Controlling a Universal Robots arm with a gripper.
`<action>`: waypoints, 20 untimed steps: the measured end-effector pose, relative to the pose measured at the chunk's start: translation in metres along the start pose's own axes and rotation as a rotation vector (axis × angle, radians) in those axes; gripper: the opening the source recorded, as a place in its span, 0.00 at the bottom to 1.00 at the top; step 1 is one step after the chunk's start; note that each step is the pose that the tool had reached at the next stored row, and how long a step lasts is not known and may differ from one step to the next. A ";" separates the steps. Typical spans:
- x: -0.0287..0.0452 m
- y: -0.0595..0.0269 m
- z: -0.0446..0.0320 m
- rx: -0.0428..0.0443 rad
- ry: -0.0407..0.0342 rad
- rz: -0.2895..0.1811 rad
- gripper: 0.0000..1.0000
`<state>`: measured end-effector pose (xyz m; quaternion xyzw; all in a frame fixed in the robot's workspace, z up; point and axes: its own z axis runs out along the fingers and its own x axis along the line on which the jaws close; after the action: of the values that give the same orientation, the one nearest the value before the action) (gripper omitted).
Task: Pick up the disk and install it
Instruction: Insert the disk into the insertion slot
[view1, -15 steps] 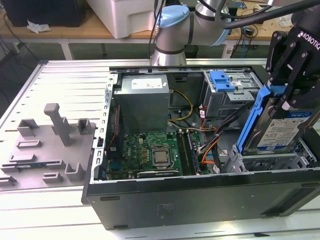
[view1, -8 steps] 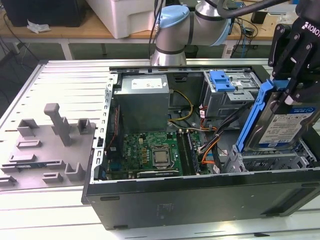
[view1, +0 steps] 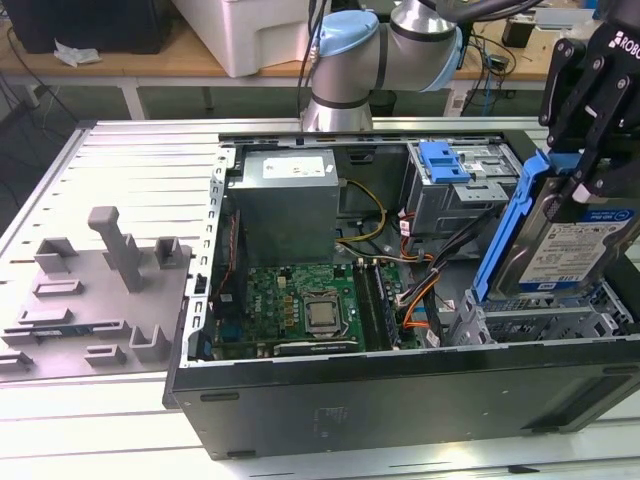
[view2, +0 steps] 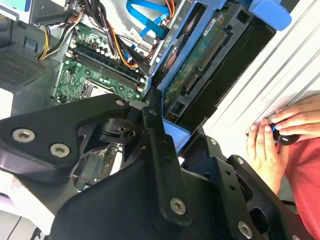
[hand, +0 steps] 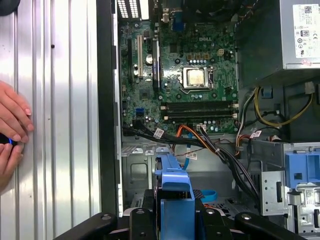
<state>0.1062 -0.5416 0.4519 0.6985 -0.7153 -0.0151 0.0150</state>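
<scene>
Slatted metal table (view1: 130, 160) carries open computer case (view1: 400, 400); gripper (view1: 578, 172) clamped on disk (view1: 580, 250); disk tilted on edge above drive cage (view1: 545, 322), exterior view's right; person's hand (view2: 264, 149) on table beside case.

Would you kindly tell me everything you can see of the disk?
The disk is a flat silver metal drive with a white-and-blue label, framed by a blue plastic bracket. The tool grips its upper end, holding it on edge and tilted above the drive cage at the exterior view's right of the open computer case. The second wrist view shows its green circuit-board face. Whether its lower edge touches the cage is unclear.
</scene>
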 end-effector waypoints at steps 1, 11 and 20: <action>0.0000 0.0000 0.0000 -0.0004 -0.0001 0.000 0.37; -0.0002 -0.0058 -0.0003 -0.0045 0.0002 0.000 0.37; -0.0002 -0.0061 -0.0002 -0.0087 0.0005 0.010 0.37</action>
<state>0.1123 -0.5416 0.4518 0.6950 -0.7185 -0.0179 0.0183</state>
